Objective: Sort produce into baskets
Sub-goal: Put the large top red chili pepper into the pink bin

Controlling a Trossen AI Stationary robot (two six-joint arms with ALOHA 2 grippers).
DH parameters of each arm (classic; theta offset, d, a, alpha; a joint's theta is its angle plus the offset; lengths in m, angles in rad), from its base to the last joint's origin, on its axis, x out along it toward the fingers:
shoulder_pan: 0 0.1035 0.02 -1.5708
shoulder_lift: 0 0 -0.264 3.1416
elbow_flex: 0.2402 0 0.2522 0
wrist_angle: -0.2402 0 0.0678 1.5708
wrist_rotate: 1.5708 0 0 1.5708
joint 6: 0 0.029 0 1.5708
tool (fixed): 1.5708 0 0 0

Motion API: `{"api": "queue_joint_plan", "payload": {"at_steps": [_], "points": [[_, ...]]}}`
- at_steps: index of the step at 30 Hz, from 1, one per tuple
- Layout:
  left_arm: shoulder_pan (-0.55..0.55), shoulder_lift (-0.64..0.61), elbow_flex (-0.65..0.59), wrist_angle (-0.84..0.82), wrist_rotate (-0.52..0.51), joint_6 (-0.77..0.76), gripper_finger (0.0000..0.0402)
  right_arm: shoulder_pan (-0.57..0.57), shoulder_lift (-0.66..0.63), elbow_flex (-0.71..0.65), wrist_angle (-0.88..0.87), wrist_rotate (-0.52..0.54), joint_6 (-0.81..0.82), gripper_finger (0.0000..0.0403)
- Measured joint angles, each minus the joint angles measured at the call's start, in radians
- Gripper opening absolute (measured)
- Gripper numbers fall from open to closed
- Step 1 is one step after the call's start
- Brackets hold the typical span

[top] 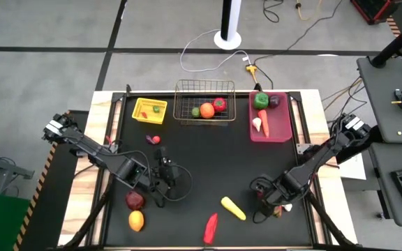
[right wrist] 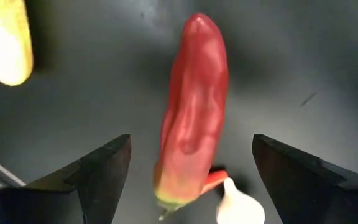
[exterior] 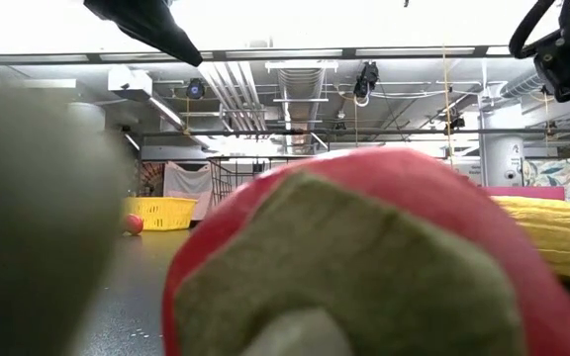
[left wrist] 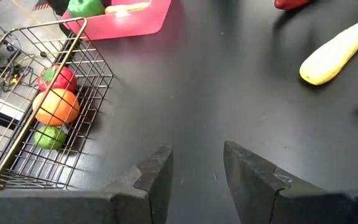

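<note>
Nearest to us on the black worktop lie a red chili pepper at the front edge, a yellow lemon to its left with a dark red fruit just behind it, and a long yellow vegetable to the pepper's right.

Our right end effector sits low over the worktop at the near right, its arm folded in from the right edge (elbow out towards the rail). Its fingers stand wide apart; between and ahead of them its wrist camera sees a second red pepper.

Our left end effector reaches in from the left side to mid-worktop, the arm stretched diagonally. Its fingers are partly open and empty, over bare surface.

Farther back lies a small red piece. Along the far edge stand the yellow tray on the left, the wire basket in the middle holding red, orange and green produce, and the pink bin on the right with a green pepper and other pieces.
</note>
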Motion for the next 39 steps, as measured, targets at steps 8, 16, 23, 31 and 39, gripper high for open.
{"api": "queue_joint_plan", "payload": {"at_steps": [8,16,23,31,39], "points": [[0.010,0.000,0.000,-0.001,-0.001,0.008,0.0125,0.000,0.115,0.013,0.019,0.008,-0.072,0.0325],[0.013,0.000,0.000,-0.001,-0.001,0.008,0.0125,0.000,0.216,0.065,0.021,0.014,-0.113,0.0278],[0.013,0.000,0.000,-0.001,-0.001,0.008,0.0125,-0.001,0.238,0.083,0.018,0.011,-0.147,0.0171],[0.013,0.000,0.000,-0.001,-0.001,0.007,0.0125,-0.009,0.199,0.107,0.013,0.012,-0.171,0.0111],[0.013,0.000,-0.001,-0.001,0.000,0.007,0.0125,-0.071,0.125,0.170,0.006,0.093,-0.241,0.0114]]}}
